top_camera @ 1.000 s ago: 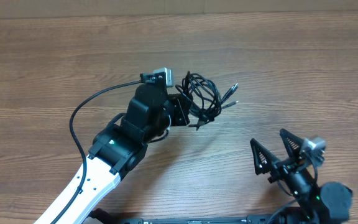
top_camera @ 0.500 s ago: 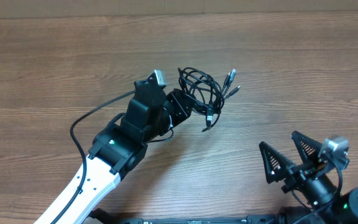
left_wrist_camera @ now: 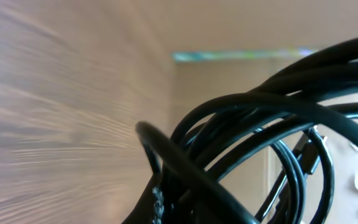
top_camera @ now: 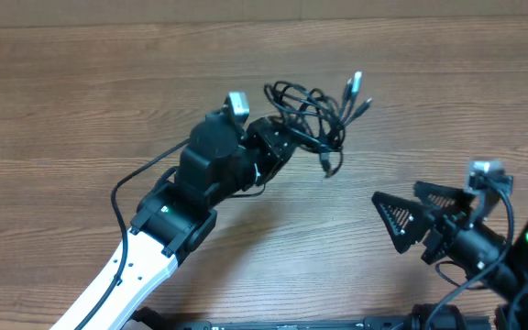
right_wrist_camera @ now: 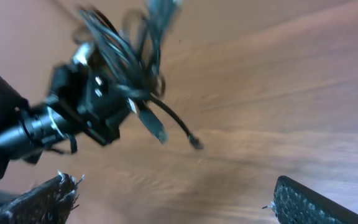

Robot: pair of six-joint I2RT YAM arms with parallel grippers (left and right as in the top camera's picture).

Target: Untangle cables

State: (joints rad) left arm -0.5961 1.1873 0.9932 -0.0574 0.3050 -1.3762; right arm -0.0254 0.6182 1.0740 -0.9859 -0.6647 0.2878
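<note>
Cables (top_camera: 312,108): one tangled bunch of thin black cord, located over the far middle of the surface (top_camera: 81,92), just beyond the left tool (top_camera: 289,140).

Left tool: closed tight on the near-left edge of the bunch. The left wrist view is filled with overlapping black loops (left_wrist_camera: 260,124), too close to show the fingers themselves.

Orientation: the bunch's long axis runs from the left tool at lower left toward the upper right of the overhead view. Three silver plug tips (top_camera: 355,83) project from the far right end, pointing up and right, toward the far edge. One loose end (top_camera: 329,164) hangs from the near side, pointing toward the robot.

In the right wrist view the bunch (right_wrist_camera: 120,43) seems to be held clear of the surface, though that picture is blurred.

Count: one bunch; three silver tips and one dangling end visible. The number of separate cords in the knot cannot be told.

Right tool (top_camera: 417,213): fingers spread wide apart, holding nothing, at the near right, well apart from the cables.
</note>
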